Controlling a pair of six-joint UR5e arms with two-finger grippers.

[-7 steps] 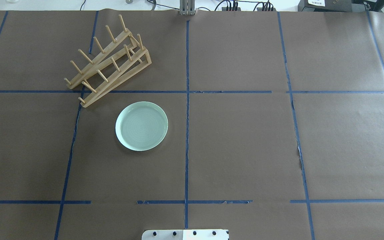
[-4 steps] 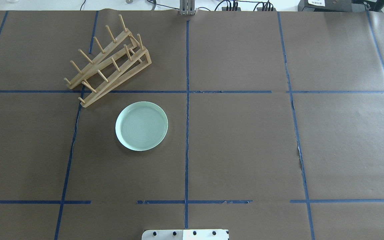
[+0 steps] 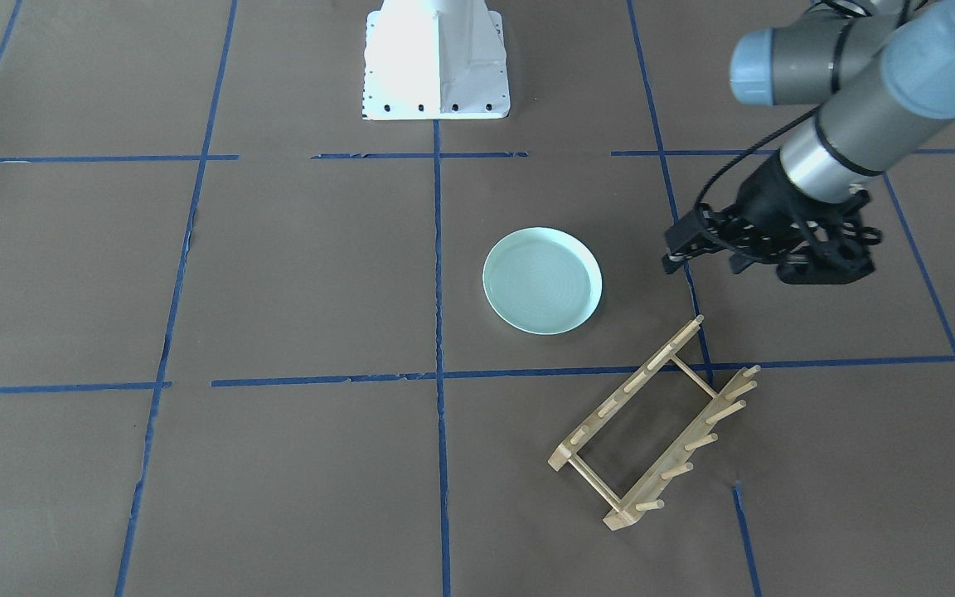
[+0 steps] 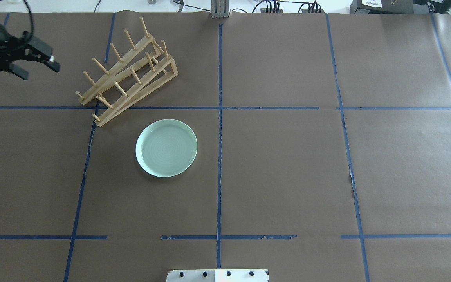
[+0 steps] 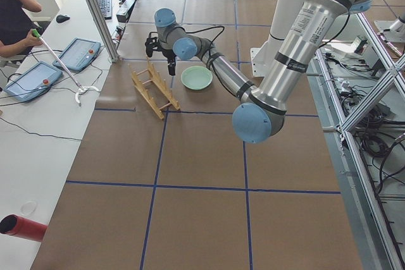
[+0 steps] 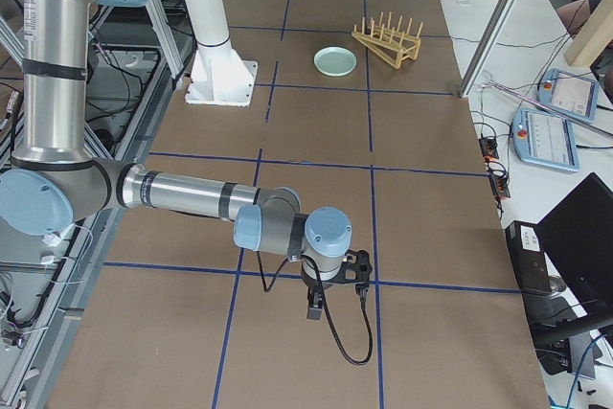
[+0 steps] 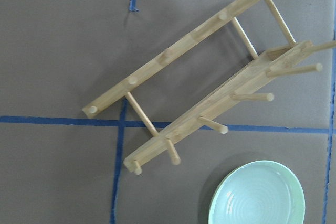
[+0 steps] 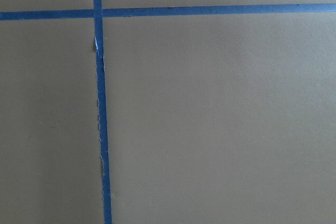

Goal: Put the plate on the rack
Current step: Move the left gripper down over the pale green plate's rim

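Flat on the table (image 4: 288,176), beside the long side of the rack (image 4: 127,74): the plate (image 4: 166,148), touching nothing. High up near the rack, well clear of the plate: the left gripper (image 4: 36,67), spread wide, holding nothing. Hard to tell if right over the rack or beside it. Far from the rack, well above the table: the right gripper (image 6: 337,299). Wide open. Plate cut off at the left wrist view's bottom edge.

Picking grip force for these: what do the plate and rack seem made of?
The plate looks like glazed ceramic: pale mint, soft sheen, faint concentric rings; plastic is possible. The rack looks like unfinished light wood, perhaps bamboo: matte, tan, round dowel pegs.
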